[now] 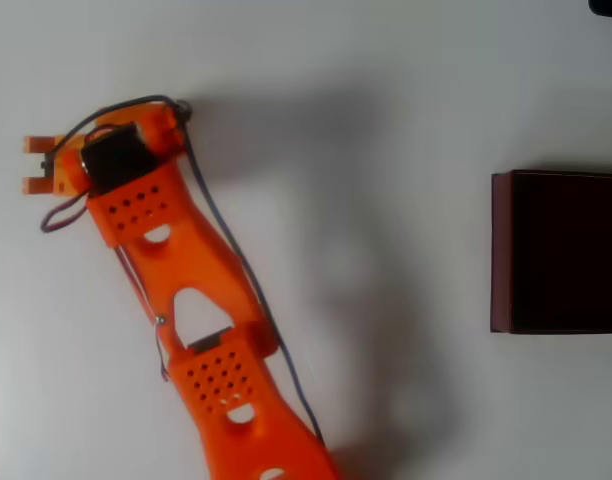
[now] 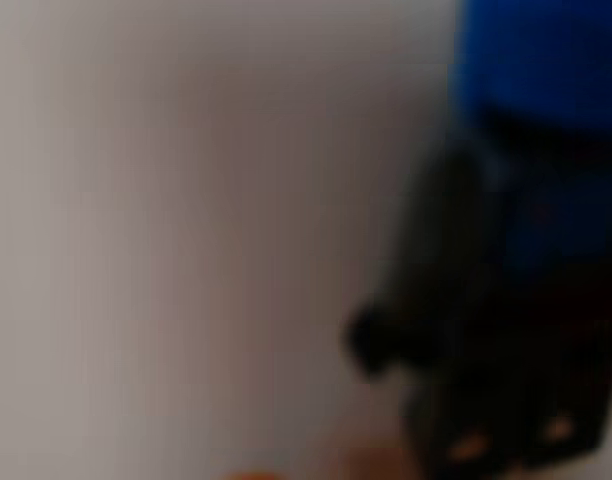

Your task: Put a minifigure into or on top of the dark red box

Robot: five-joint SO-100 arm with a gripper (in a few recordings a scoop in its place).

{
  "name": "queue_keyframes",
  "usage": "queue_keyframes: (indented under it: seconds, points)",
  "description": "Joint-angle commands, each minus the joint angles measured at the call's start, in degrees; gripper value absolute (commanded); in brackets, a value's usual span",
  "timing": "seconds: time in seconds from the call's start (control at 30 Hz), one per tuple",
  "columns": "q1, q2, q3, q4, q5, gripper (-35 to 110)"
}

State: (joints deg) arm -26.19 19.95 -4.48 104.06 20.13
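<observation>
— White tabletop (image 1: 386,120) runs under everything in the overhead view, plain and matte, with a soft grey shadow spreading right of the arm. What stands on it?

— One orange plastic arm (image 1: 186,270) with perforated link covers and thin dark cables along its sides reaches from the bottom edge up toward the upper left. A black motor block sits at its wrist, and the orange two-finger gripper (image 1: 34,165) points toward the left edge of the picture.

— How do the fingers stand?

— Two short orange prongs show with a narrow pale gap between them, but whether they press on anything cannot be told from above.

— And the box?

— A large rectangular dark red box (image 1: 501,250) with thin maroon walls and a nearly black interior sits at the right edge, partly cut off, well apart from the gripper, on the opposite side of the table.

— Where is the figure?

— In the wrist view, a tiny toy minifigure (image 2: 526,250) with a bright blue top and a dark grey body looms on the right, heavily blurred and very close to the lens, against the pale surface. Whether the gripper touches it cannot be made out.
</observation>
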Motion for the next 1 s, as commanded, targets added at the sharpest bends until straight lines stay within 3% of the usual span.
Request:
queue_keyframes:
  seconds: [0.0,0.97]
  points:
    - [-0.35,0.88,-3.08,-0.26,0.26,22]
    - [-1.14,-1.32,-1.41,-0.7,-0.62,12]
